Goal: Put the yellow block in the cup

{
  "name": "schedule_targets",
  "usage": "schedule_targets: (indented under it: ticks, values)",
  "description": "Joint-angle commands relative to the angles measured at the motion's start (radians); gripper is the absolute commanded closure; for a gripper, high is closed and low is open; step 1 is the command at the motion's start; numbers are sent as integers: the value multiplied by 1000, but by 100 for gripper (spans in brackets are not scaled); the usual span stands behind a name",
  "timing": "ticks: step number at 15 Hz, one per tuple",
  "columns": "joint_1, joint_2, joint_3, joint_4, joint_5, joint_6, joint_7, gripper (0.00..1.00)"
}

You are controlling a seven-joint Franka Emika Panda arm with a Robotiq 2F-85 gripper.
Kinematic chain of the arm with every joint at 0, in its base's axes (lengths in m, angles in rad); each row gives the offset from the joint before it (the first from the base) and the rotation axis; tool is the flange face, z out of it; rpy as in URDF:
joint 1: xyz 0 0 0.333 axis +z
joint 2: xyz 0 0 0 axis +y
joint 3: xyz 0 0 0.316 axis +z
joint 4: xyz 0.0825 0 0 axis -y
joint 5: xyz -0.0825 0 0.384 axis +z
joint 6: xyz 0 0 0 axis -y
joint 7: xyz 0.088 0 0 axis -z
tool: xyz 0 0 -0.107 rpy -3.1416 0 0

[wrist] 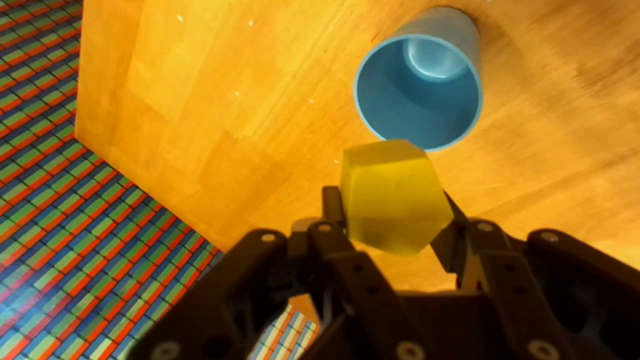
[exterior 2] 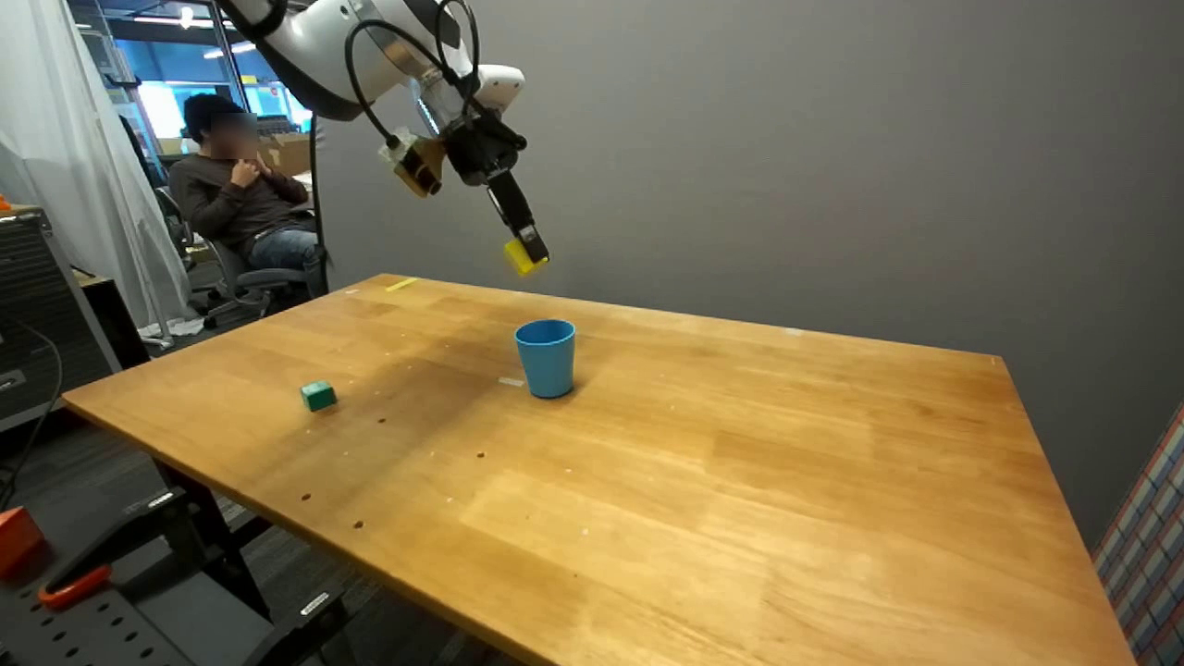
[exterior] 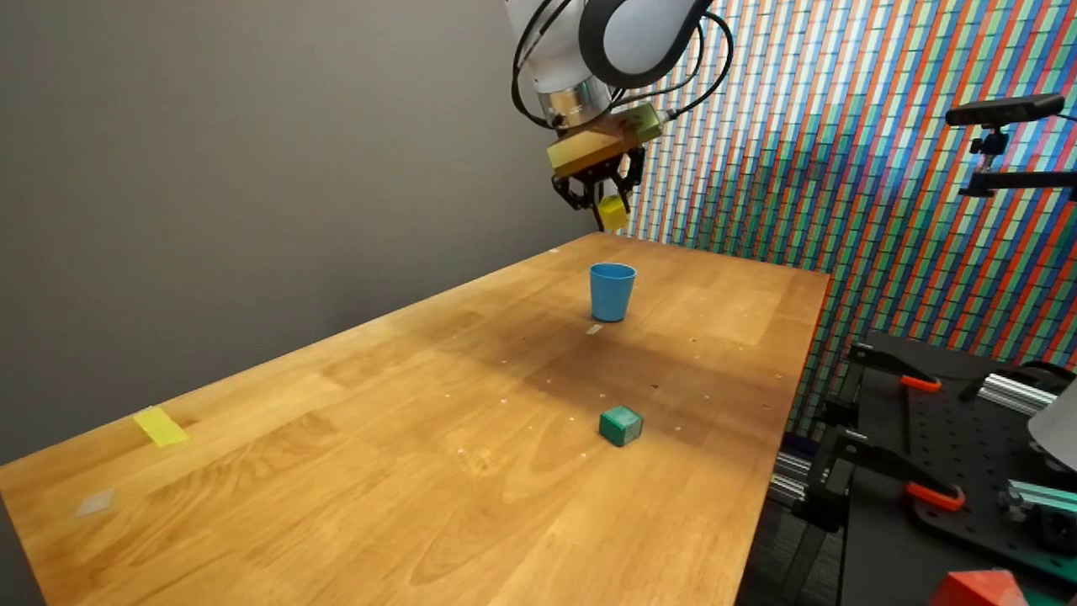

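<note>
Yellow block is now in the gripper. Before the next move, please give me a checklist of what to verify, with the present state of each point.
1. Grip: block held between the fingers: ok.
2. Height: block higher than the cup in both exterior views: ok.
3. Standing of the cup: ok, upright.
4. Inside of the cup: ok, nothing seen in the visible part.
5. Aim: block centred over the cup: cannot tell; it hides part of the cup in the wrist view.
6. Tilt of the gripper: not ok, it leans in an exterior view.

Yellow block [wrist: 395, 205], blue cup [exterior 2: 548, 366], green cube [exterior: 621, 426], multicoloured striped backdrop [exterior: 883, 50]
</note>
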Motion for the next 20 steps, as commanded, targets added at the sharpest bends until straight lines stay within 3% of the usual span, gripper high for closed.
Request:
schedule_targets:
  ticks: [1,6,7,9,12,15,20]
  values:
    - [-44,66,21,21,0,15,25,81]
    - [-64,138,22,43,26,40,15,80]
    - [-65,146,21,48,28,46,13,31]
    - [-66,150,21,52,39,62,7,25]
    - [-74,92,27,8,79,102,-5,1]
    - [-84,-32,53,-67,146,191,-67,0]
    - [-80,-244,137,-108,269,183,-284,0]
